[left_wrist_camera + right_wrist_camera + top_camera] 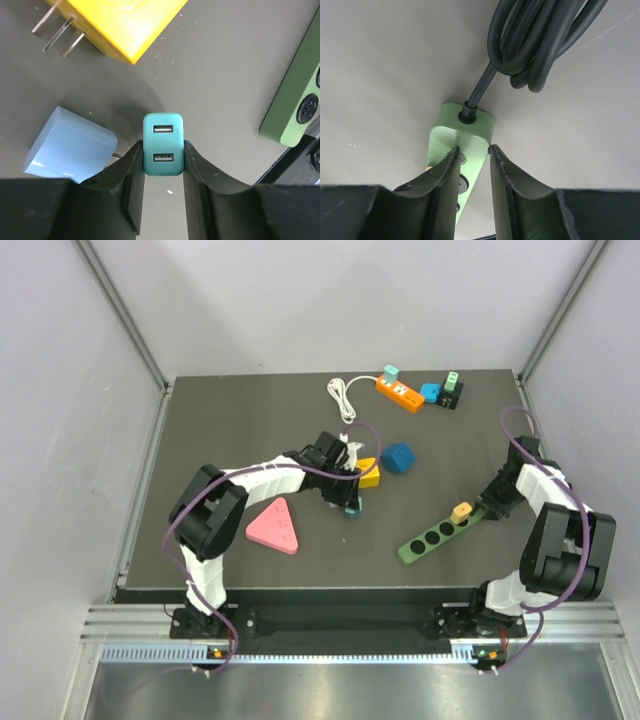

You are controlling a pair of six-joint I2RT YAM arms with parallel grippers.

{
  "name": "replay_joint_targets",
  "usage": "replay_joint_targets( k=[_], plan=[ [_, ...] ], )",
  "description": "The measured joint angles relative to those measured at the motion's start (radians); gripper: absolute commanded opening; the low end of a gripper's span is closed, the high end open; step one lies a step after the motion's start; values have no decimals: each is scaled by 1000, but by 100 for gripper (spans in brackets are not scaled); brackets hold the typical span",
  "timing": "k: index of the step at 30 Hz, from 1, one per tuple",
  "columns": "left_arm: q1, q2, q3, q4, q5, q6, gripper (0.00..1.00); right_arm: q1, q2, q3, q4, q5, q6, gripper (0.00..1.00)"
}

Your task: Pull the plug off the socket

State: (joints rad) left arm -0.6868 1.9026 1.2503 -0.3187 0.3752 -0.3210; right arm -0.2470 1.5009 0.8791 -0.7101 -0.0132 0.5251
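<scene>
Near the middle of the table [250,430], the left pincer [350,502] is clenched on a teal plug [163,150]. Its fingers [131,160] press the plug's two sides, and the face with two USB ports is turned up toward the wrist camera. The plug is clear of any socket; whether its underside touches the table cannot be told. Just beside it on the left lies a light blue plug [70,150], and beyond it a yellow plug [368,473] rests on its side with its prongs bare. A dark blue plug [398,458] sits just right of the yellow one.

Toward the right edge a green strip [432,536] lies at a slant, well apart from the teal plug. An orange plug [461,511] is seated in one of its sockets, but not the one nearest the cord end, and the other sockets are bare. The right pincer [485,508] is down over that cord end with its fingers [445,170] a narrow gap apart. One finger overlaps the strip's top, so I cannot tell whether it pinches the strip or only presses on it. A coiled black cord [540,40] runs from the strip's end.

A pink triangle [275,526] lies nearer the front edge, left of the left pincer. Along the far edge sits an orange strip [400,392] with plugs in it and a white cord [343,400].
</scene>
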Motion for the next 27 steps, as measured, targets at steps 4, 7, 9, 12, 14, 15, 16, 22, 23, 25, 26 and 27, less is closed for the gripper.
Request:
replay_joint_targets(
  k=[4, 7, 9, 12, 14, 15, 16, 22, 23, 25, 26, 27],
  plan=[
    [-2, -3, 1, -2, -40, 11, 73, 0, 0, 0, 0, 0, 0, 29],
    [-1, -21, 0, -10, -79, 11, 76, 0, 0, 0, 0, 0, -1, 29],
    [0, -50, 0, -23, -98, 12, 76, 0, 0, 0, 0, 0, -1, 29],
    [1, -137, 1, -51, -132, 12, 73, 0, 0, 0, 1, 0, -1, 29],
    [2, -212, 2, -57, -143, 13, 71, 0, 0, 0, 1, 0, -1, 29],
    [2, -244, 3, -56, -145, 13, 70, 0, 0, 0, 1, 0, -1, 29],
    [2, -284, 4, -50, -142, 13, 70, 0, 0, 0, 1, 0, -1, 29],
    [-14, -425, 3, 65, -91, 10, 69, 0, 0, 0, 1, 0, -1, 29],
    [-29, -425, 3, 91, -89, 10, 70, 0, 0, 0, 1, 0, -1, 29],
    [-77, -404, 4, 134, -102, 24, 75, 0, 0, 0, 1, 0, -1, 29],
    [-113, -381, 10, 146, -115, 35, 76, 0, 0, 0, 1, 0, -1, 29],
    [-153, -347, 23, 156, -132, 50, 76, 0, 0, 0, 1, 0, -1, 29]
  ],
)
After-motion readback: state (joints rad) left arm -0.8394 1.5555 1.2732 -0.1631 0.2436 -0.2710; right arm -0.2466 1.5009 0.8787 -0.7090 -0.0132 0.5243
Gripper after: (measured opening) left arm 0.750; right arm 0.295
